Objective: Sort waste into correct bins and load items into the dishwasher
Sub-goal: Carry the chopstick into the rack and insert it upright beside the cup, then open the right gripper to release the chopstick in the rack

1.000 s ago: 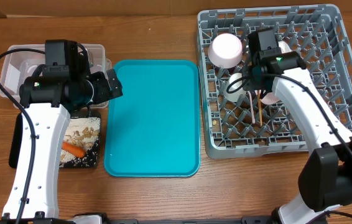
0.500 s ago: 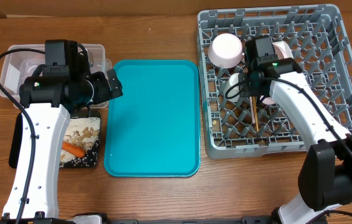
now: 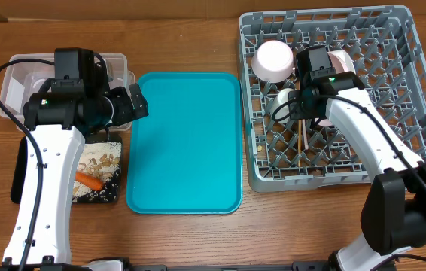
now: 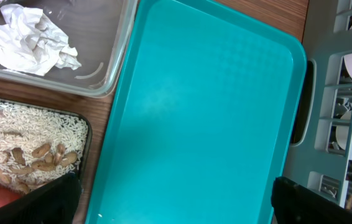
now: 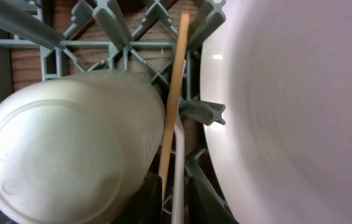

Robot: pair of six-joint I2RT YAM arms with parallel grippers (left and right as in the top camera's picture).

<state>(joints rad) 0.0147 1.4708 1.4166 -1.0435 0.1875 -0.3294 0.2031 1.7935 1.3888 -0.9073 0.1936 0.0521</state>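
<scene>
In the grey dish rack (image 3: 416, 113) lie a white bowl (image 3: 273, 60), a small white cup (image 3: 282, 105) on its side and a plate (image 3: 342, 59) partly under my right arm. My right gripper (image 3: 305, 94) is low between cup (image 5: 70, 162) and plate (image 5: 288, 106). Its jaws (image 5: 175, 186) stand a sliver apart around the wooden chopstick (image 5: 173, 93) and the white fork handle (image 5: 177, 180), which poke down into the grid. My left gripper (image 4: 176, 211) hangs wide open and holds nothing, over the teal tray (image 4: 213, 112).
The clear tub (image 3: 115, 64) at the far left holds a crumpled napkin (image 4: 27, 37). In front of it, the black tray (image 3: 111, 192) holds rice (image 4: 33, 134), nuts (image 4: 39, 155) and a carrot piece (image 3: 89, 181). The rack's pegs crowd my right gripper.
The chopstick and fork have swung and now poke down into the rack's grid. My right gripper shifted slightly left and its jaws have eased apart. The left arm has not moved.
</scene>
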